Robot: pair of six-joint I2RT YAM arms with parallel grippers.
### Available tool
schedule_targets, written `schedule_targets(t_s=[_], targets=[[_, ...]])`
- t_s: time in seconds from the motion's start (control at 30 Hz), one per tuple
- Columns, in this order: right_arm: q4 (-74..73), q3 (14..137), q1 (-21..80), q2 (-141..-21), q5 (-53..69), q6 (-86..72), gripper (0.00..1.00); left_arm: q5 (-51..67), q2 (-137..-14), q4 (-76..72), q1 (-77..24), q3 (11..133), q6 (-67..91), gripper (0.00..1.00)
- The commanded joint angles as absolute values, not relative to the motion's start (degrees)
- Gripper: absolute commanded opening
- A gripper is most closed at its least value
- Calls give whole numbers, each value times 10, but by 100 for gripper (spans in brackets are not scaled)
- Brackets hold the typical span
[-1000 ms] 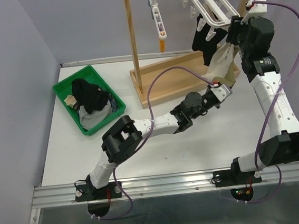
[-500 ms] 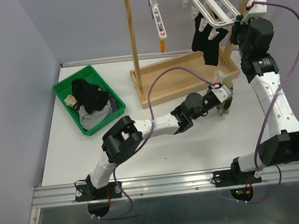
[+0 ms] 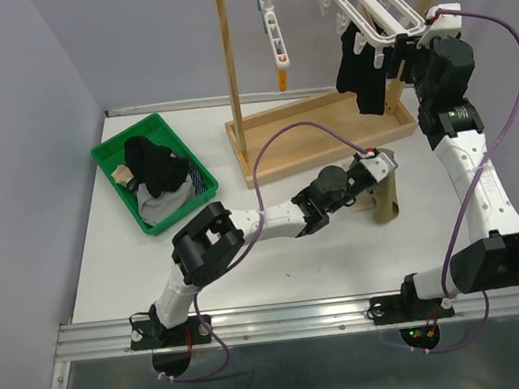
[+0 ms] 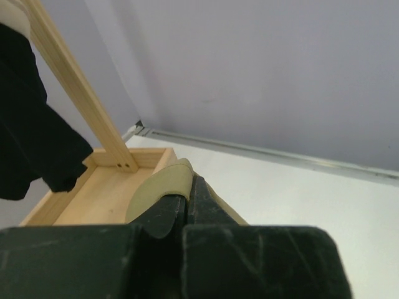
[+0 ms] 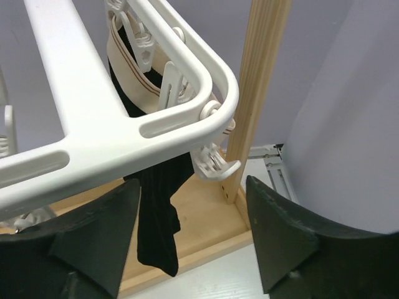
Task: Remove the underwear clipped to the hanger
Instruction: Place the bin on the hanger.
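Note:
My left gripper is shut on a tan underwear, which hangs from it down to the table in front of the wooden stand. In the left wrist view the tan underwear is pinched between the shut fingers of the left gripper. A black underwear is clipped to the white hanger. My right gripper is open at the hanger's near corner, with an empty white clip between its fingers and the black underwear just to the left. The black underwear's beige waistband is clipped further back.
The hanger hangs from a wooden stand with a tray-like base and upright posts. A green bin at the left holds several dark and striped garments. A white clip strip dangles from the top bar.
The tan underwear came free of the hanger clip and now hangs from my left gripper, which pulled back left and lower. My right gripper let go at the clip and opened.

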State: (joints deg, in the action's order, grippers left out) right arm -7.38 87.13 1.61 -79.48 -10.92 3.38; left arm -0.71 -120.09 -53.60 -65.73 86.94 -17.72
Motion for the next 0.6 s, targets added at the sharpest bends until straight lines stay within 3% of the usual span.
schedule_targets(t_s=[0.0, 0.1, 0.17, 0.57], targets=[[-47, 856, 22, -764, -112, 38, 78, -24, -1111, -578, -651, 833, -178, 0], [-55, 847, 21, -752, -114, 38, 96, -21, -1070, -576, -648, 775, -164, 0], [-64, 840, 21, -741, -117, 40, 100, -24, -1040, -572, -647, 754, -157, 0], [-144, 711, 20, -648, -38, 77, 100, -68, -855, -471, -613, 590, -118, 0]])
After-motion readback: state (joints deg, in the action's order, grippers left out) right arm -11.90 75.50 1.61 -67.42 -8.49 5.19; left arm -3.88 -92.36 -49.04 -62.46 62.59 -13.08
